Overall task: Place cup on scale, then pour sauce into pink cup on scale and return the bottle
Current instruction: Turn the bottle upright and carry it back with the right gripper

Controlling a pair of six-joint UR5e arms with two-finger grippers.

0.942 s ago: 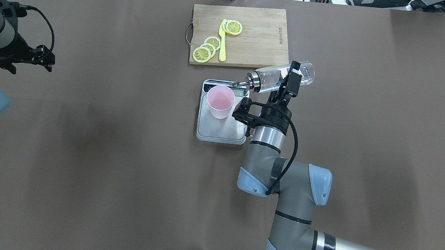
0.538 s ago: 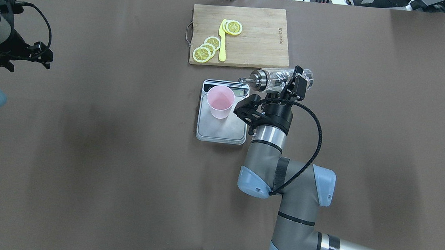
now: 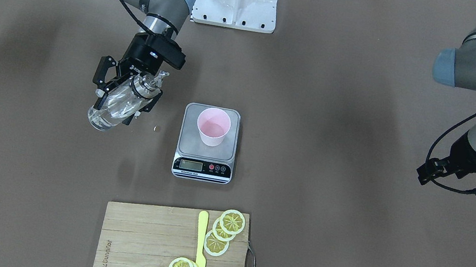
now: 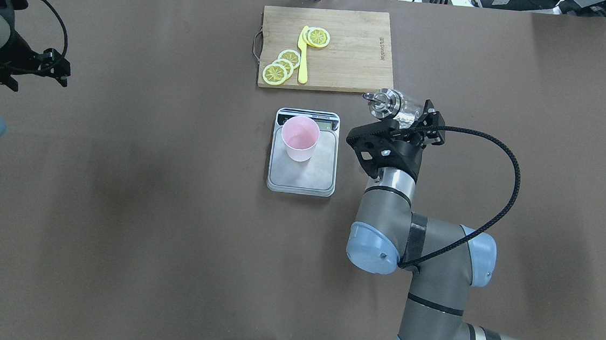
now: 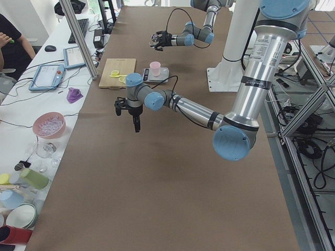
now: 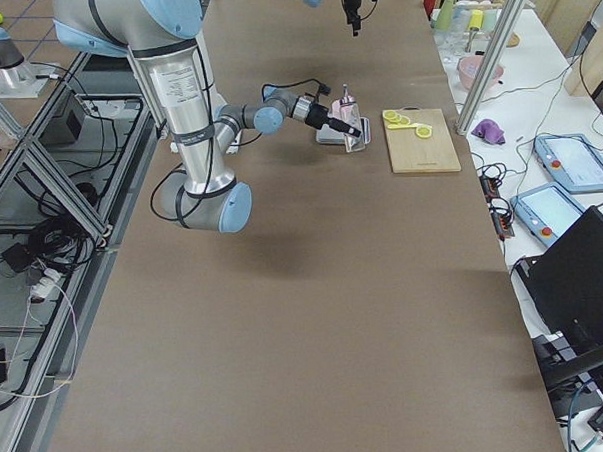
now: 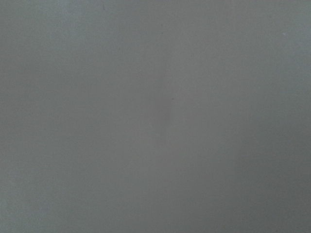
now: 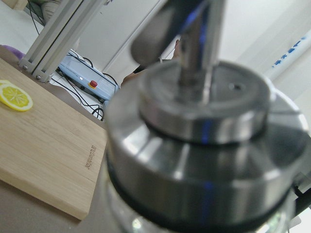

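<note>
Grips the bottle in the right gripper, jaws clamped on its glass body, lifted off the table beside the scale. Shows the cup upright on the scale, mid-table. Hangs the left gripper near the table's left edge, jaws apart, empty.

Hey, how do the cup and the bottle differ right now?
The cup is opaque pink; the bottle is clear glass with a metal cap. The cup stands upright on the scale, untouched; the bottle is gripped, tilted, in the right tool. Both are small containers.
</note>
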